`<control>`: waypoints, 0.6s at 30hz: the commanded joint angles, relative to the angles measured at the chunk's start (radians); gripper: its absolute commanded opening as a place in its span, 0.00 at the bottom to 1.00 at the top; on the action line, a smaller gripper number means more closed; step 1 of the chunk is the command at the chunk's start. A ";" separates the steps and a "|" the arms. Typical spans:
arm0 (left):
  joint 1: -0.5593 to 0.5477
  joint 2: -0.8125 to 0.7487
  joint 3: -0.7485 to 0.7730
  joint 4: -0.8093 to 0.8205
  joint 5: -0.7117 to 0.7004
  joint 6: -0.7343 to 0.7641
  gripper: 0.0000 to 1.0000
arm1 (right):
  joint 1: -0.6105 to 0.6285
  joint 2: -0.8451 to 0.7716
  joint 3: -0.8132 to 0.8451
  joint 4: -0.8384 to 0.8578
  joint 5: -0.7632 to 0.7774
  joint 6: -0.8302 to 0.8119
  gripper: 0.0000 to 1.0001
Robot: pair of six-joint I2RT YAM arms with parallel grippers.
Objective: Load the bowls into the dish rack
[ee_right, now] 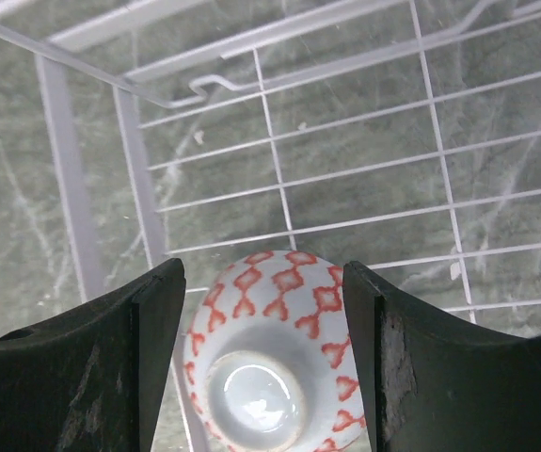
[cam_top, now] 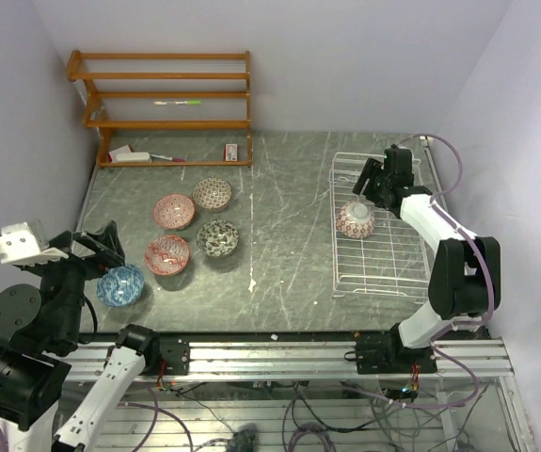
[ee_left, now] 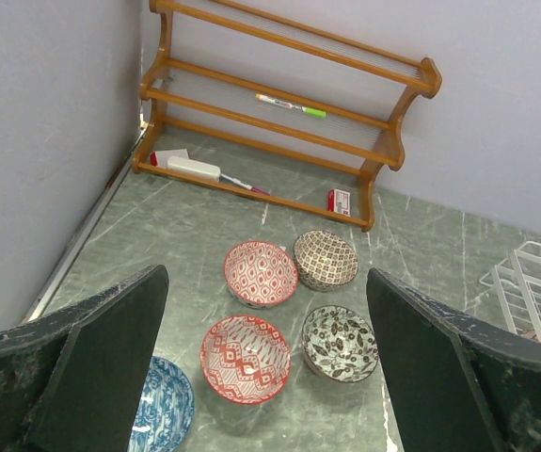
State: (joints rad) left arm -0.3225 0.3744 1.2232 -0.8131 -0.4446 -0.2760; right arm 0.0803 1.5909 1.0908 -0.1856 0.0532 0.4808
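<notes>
- The right end effector (cam_top: 372, 184) hangs over the far part of the dish rack (cam_top: 392, 271). Its fingers are apart, above the red-diamond bowl (cam_top: 356, 220), and as far as we can see they are not clamped on it.
- That bowl lies inside the rack against its left side. The right wrist view shows its pale foot ring facing up at the camera. We judge it is turned mouth-down or leaning so it can drain, but we cannot tell which.
- Placing it at the left side leaves the wires to its right bare, which looks to us like room for more bowls.
- The left end effector (cam_top: 96, 247) has its fingers spread wide and holds nothing. It hovers over the near left of the bench (cam_top: 289, 207), well above the blue bowl (cam_top: 120, 285).
- We read that as a wide stance ready to straddle a rim, with the blue bowl the nearest candidate.
- The other four sit mouth-up in a loose cluster just right of and beyond the blue one: the near red bowl (cam_top: 167, 254), far red bowl (cam_top: 173, 211), grey-black bowl (cam_top: 217, 237) and brown bowl (cam_top: 212, 194). All are well apart from the rack.
- By our count one bowl is loaded and five are not yet.
</notes>
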 commanded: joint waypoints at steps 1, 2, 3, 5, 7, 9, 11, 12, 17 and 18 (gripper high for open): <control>-0.001 -0.013 -0.007 -0.006 -0.014 0.025 0.98 | 0.023 0.046 0.048 -0.045 0.088 -0.063 0.68; -0.001 -0.013 -0.008 -0.008 -0.015 0.027 0.98 | 0.031 0.052 0.048 -0.044 0.094 -0.066 0.68; -0.001 -0.015 -0.009 -0.010 -0.016 0.027 0.98 | 0.036 0.053 0.046 -0.042 0.102 -0.069 0.68; -0.001 -0.019 -0.015 -0.013 -0.019 0.028 0.98 | 0.050 0.053 0.043 -0.040 0.123 -0.075 0.68; -0.001 -0.025 -0.024 -0.012 -0.022 0.029 0.97 | 0.054 0.058 0.042 -0.054 0.131 -0.077 0.68; -0.001 -0.029 -0.028 -0.014 -0.020 0.029 0.98 | 0.060 0.061 0.038 -0.072 0.149 -0.079 0.68; -0.001 -0.031 -0.030 -0.017 -0.020 0.030 0.98 | 0.065 0.060 0.026 -0.081 0.153 -0.086 0.68; -0.001 -0.032 -0.030 -0.018 -0.019 0.031 0.98 | 0.067 0.058 0.019 -0.087 0.154 -0.086 0.68; -0.001 -0.034 -0.024 -0.021 -0.017 0.032 0.98 | 0.080 0.029 -0.023 -0.111 0.163 -0.087 0.68; -0.001 -0.034 -0.023 -0.023 -0.016 0.033 0.98 | 0.082 0.015 -0.038 -0.116 0.157 -0.088 0.68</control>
State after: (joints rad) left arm -0.3225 0.3534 1.1984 -0.8249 -0.4496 -0.2607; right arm 0.1505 1.6459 1.0931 -0.2626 0.1848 0.4061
